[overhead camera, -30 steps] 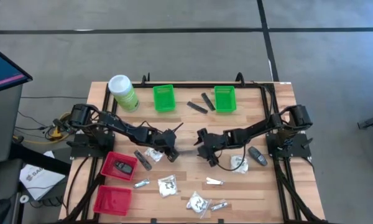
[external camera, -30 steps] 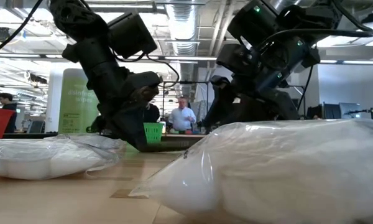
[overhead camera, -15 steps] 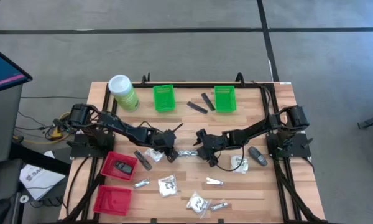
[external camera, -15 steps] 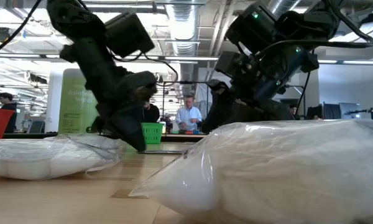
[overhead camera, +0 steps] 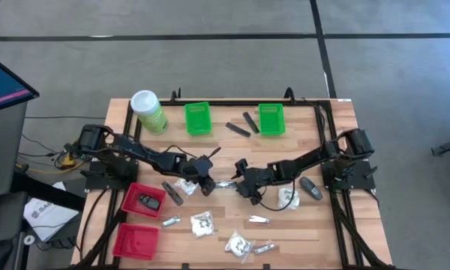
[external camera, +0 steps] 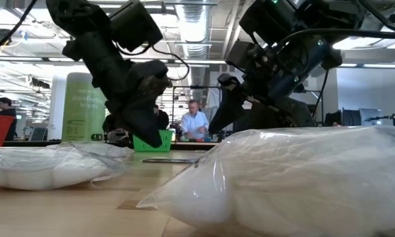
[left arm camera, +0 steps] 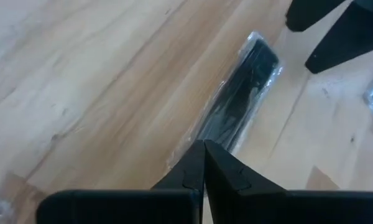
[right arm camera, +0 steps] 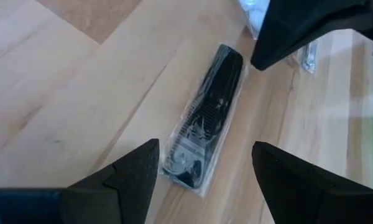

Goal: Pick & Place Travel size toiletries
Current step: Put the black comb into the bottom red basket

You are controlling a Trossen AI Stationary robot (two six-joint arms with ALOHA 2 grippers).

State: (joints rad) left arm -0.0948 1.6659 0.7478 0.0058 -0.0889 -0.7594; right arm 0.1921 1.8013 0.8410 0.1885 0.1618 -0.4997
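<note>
Wrapped dark comb (overhead camera: 226,183) lies flat near the middle of the table (overhead camera: 315,232), in the gap between the two grippers; long axis runs roughly left-to-right, from one gripper toward the other.

Right gripper (overhead camera: 240,178) sits just beside the comb's right end, jaws spread wide and empty; in the right wrist view the comb (right arm camera: 205,127) lies straight ahead, centred between the fingers (right arm camera: 127,171), its length pointing away from the wrist; judged: that alignment favours this arm for the pick, though the fingers would straddle the comb's width only after a further advance.

Left gripper (overhead camera: 208,182) is fully closed, tip just at the wrapper's near end (left arm camera: 239,102); cannot tell whether it touches or pinches the film.

Against a second ago: right gripper has barely moved; the comb, then a blur between the grippers, now lies sharp and still; left gripper barely shifted.
</note>
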